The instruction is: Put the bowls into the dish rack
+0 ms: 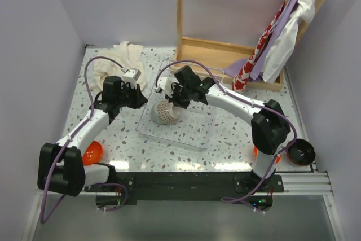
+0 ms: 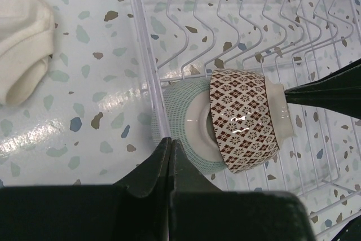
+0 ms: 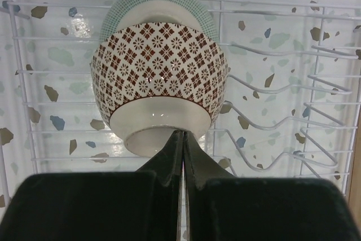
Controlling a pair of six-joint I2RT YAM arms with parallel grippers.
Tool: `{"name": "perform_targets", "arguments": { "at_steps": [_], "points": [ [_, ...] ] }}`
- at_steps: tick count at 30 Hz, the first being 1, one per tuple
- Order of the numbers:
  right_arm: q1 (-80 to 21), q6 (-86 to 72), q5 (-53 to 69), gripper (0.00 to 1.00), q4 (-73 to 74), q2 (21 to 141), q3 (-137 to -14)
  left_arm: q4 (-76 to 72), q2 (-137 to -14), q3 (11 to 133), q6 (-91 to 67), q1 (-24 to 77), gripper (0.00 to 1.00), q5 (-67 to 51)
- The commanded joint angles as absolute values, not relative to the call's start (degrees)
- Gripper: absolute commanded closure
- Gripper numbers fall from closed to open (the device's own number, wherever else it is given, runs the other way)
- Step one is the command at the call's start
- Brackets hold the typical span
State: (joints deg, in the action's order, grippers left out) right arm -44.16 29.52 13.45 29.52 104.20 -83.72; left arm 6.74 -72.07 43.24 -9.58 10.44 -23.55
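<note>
Count: five bowls, one dish rack (image 1: 192, 134), two grippers.

Two bowls lie inside the rack, both on their sides and pressed together. The brown-patterned bowl (image 3: 158, 66) is directly ahead of the right gripper (image 3: 181, 136). Its pale foot ring (image 3: 144, 139) points back at the fingertips and its mouth faces away from them. Its foot-to-mouth axis runs level, in line with the fingers. The teal-dotted bowl (image 2: 174, 118) sits on the far side of the brown one from the right gripper, its axis on the same line. Its edge is just ahead of the left gripper (image 2: 171, 146).

Three bowls are outside the rack, well behind the fingertips near the arm bases. An orange bowl (image 1: 93, 153) is beside the left arm's base. A second orange bowl (image 1: 255, 152) is mostly hidden behind the right arm's base. A dark bowl (image 1: 299, 152) stands mouth up, outboard of that base.

Right gripper: jaws fully together, tips meeting at the brown bowl's foot ring, nothing seen between them.

Left gripper: jaws fully together, empty, tips near the rack's side wall.

Other items: one cream cloth (image 1: 115, 63) beyond the left gripper, and one wooden frame (image 1: 220, 49) beyond the rack with garments (image 1: 276, 32) hung on it.
</note>
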Motion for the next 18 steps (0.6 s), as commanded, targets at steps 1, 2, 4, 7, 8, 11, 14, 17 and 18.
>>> {"name": "perform_targets", "arguments": {
  "at_steps": [1, 2, 4, 7, 8, 11, 14, 17, 18],
  "points": [
    [-46.1, 28.3, 15.6, 1.00, 28.3, 106.2, -87.1, 6.9, -71.3, 42.2, -11.3, 10.1, 1.00, -25.0],
    [-46.8, 28.0, 15.6, 1.00, 28.0, 106.4, -87.6, 6.9, -71.2, 41.8, -11.3, 10.1, 1.00, -26.7],
    [-47.7, 27.7, 15.6, 1.00, 27.9, 106.7, -88.2, 6.9, -70.9, 41.4, -11.9, 10.1, 1.00, -27.0],
    [-48.8, 27.3, 15.4, 1.00, 27.7, 107.1, -88.6, 6.6, -70.5, 40.7, -12.3, 10.1, 1.00, -27.5],
    [-49.0, 27.3, 15.3, 1.00, 27.6, 107.2, -88.8, 6.7, -70.4, 40.5, -12.4, 10.1, 1.00, -27.7],
    [-49.6, 27.1, 14.9, 1.00, 27.0, 108.1, -89.2, 6.5, -70.0, 39.8, -12.8, 10.1, 1.00, -27.9],
    [-50.0, 26.7, 14.7, 1.00, 26.5, 109.5, -90.3, 6.4, -69.5, 39.6, -13.1, 10.1, 1.00, -28.3],
    [-50.4, 26.5, 13.8, 1.00, 26.8, 110.7, -91.9, 5.9, -69.3, 39.4, -13.5, 10.1, 1.00, -28.7],
    [-50.6, 26.4, 13.5, 1.00, 26.9, 110.7, -92.2, 5.9, -69.2, 39.6, -13.6, 10.1, 1.00, -28.8]
  ]
}}
